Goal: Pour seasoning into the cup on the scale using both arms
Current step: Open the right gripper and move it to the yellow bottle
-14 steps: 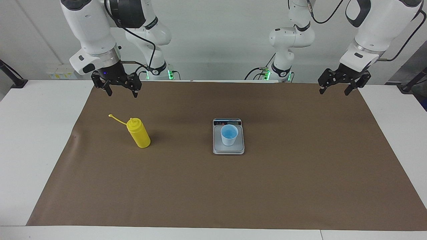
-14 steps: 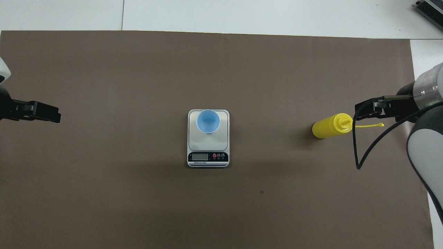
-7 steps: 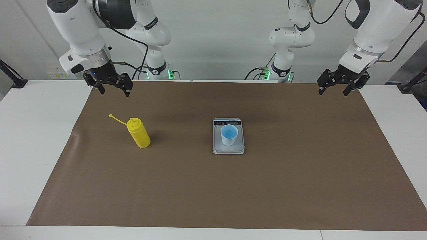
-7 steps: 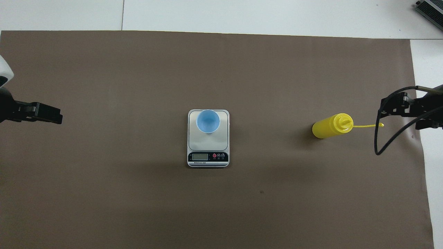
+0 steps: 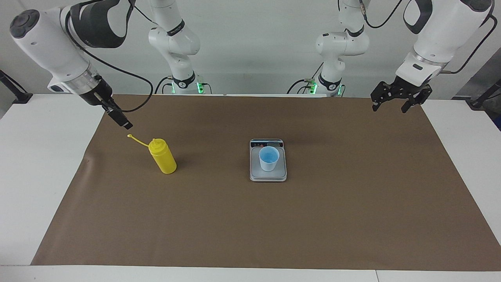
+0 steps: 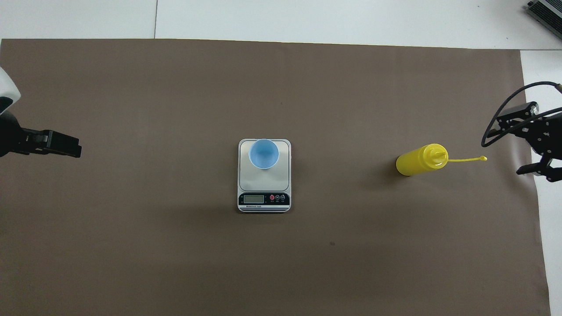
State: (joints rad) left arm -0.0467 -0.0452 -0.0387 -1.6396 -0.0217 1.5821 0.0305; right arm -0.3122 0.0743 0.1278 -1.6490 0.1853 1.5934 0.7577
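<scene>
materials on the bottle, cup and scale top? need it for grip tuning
Bottle: looks like soft squeeze plastic, opaque yellow with a dull sheen, moulded nozzle and thin tethered strap.
Cup: thin-walled, pale blue, matte; plastic or coated paper, cannot tell which.
Scale: top plate silver-grey with a brushed look, probably steel; its display strip is glossy black, likely plastic.

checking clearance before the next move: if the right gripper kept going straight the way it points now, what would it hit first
Probably the cap strap of the seasoning bottle. The right gripper, open, tilts down toward it, up in the air. Depth is unclear, so it might pass the strap and meet the brown mat instead.
</scene>
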